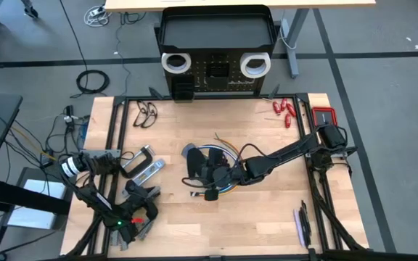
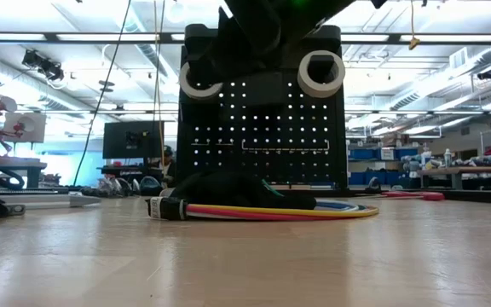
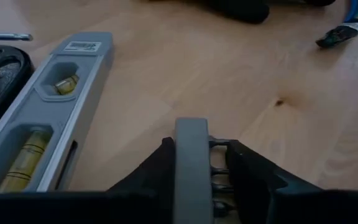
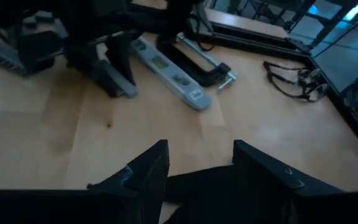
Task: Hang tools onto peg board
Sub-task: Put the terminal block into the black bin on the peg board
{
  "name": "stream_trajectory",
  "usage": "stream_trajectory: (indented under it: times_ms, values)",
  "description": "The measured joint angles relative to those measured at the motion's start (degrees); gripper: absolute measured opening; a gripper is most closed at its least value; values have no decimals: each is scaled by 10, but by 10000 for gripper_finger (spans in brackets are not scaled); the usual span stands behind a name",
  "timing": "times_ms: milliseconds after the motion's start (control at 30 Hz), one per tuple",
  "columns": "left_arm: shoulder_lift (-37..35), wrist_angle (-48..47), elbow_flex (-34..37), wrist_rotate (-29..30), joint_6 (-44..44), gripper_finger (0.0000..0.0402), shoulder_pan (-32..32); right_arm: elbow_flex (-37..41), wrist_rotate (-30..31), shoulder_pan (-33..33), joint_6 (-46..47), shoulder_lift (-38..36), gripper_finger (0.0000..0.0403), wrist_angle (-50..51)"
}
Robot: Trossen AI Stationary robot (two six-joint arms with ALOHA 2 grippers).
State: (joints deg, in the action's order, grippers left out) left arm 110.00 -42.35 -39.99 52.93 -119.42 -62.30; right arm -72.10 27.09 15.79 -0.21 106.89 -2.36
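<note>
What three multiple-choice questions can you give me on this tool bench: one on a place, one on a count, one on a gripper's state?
1. Where are the white tape rolls?
A. On the floor
B. On the peg board
C. Held by an arm

2. How many white tape rolls are there?
A. One
B. Four
C. Two

3. What state is the left gripper in?
A. Shut on a grey metal piece
B. Open and empty
C. Out of every view

Answers:
1 B, both rolls sit up against the board's top corners.
2 C, one at each side.
3 A, the left wrist view shows the piece clamped between the fingers.
</note>
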Motion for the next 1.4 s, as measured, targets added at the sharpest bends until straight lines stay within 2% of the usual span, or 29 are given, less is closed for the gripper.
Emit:
stream_trajectory:
  times_ms: [133,233,300,400,467,567,667,767,900,1000,1200,1400]
  values:
    - [-1,-17,-10,-6,7,126,5,0,0,6,-2,0,187,-9]
    - [-24,-66,-28,-20,3,126,12,0,0,12,-32,1,187,-32]
    - [-58,-131,-38,-6,3,125,20,0,1,17,-55,0,187,-53]
    - [-131,-147,-45,44,9,125,30,0,-3,21,-78,0,187,-79]
    - [-185,-141,-38,52,45,125,39,0,-20,26,-109,0,187,-110]
    - [-271,-93,-24,58,125,125,49,0,-60,32,-187,8,187,-162]
    - [-346,-28,-10,46,219,125,64,0,-73,42,-286,30,187,-213]
    - [-418,61,6,0,332,125,85,-1,-78,45,-362,65,187,-288]
    - [-470,249,44,-78,482,125,121,-32,-78,48,-416,120,187,-344]
    - [-477,378,60,-124,563,124,157,-70,-78,49,-434,157,187,-352]
    - [-459,452,66,-199,611,106,208,-98,-44,51,-438,178,187,-350]
    - [-455,498,66,-235,665,88,227,-98,-29,51,-439,176,180,-345]
